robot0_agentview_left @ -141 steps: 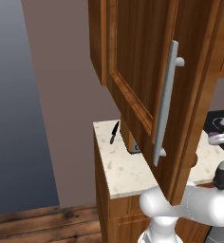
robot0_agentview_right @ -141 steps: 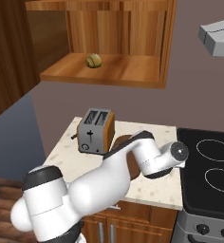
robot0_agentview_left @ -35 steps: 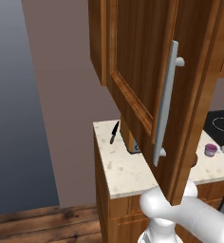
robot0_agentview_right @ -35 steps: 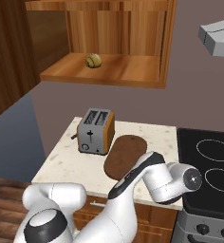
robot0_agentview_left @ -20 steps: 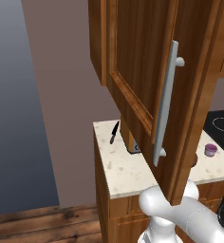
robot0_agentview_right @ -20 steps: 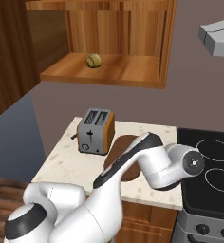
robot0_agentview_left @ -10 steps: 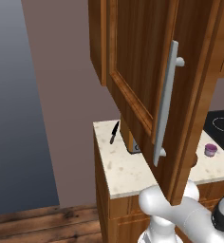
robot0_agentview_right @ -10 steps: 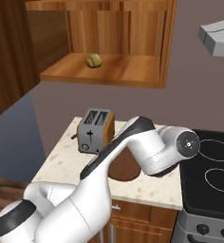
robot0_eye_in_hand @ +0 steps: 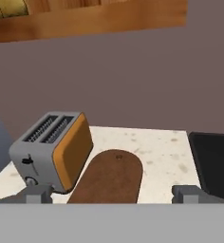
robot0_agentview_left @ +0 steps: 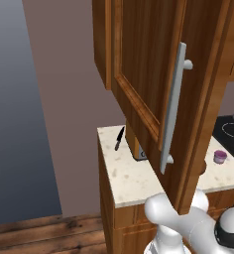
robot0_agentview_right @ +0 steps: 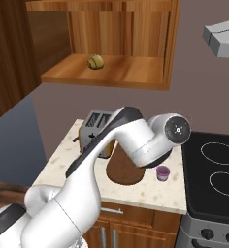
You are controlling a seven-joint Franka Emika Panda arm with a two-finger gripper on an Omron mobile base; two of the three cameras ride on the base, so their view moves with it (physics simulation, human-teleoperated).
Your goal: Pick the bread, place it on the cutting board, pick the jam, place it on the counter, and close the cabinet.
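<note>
The gripper (robot0_eye_in_hand: pixel 114 194) looks wide open, its two grey fingertips (robot0_eye_in_hand: pixel 37 193) standing far apart at the bottom of the hand view with nothing between them. The arm has swung up: earlier its elbow sat lower over the counter (robot0_agentview_right: pixel 63 155), and now it arches high in the middle of the right base view, so I'd say it is winding up for the reach to the shelf. The jam (robot0_agentview_right: pixel 162 172) already sits on the counter, lower right of centre in the right base view, just beside the end of the cutting board (robot0_eye_in_hand: pixel 111 178), so that step looks done out of order. The bread (robot0_agentview_right: pixel 95 62) is in the upper left of that view, alone on the cabinet (robot0_agentview_right: pixel 106 72) shelf, a yellow sliver of it at the top left corner of the hand view. The board lies bare, centre low in the hand view. Around it: the toaster (robot0_eye_in_hand: pixel 54 147) just left of the board, the stove (robot0_agentview_right: pixel 216 169) at right, a knife (robot0_agentview_left: pixel 119 139) at the counter's back. The open cabinet door (robot0_agentview_left: pixel 153 74) with its handle (robot0_agentview_left: pixel 172 106) hangs across the left base view; the arm must clear it.
</note>
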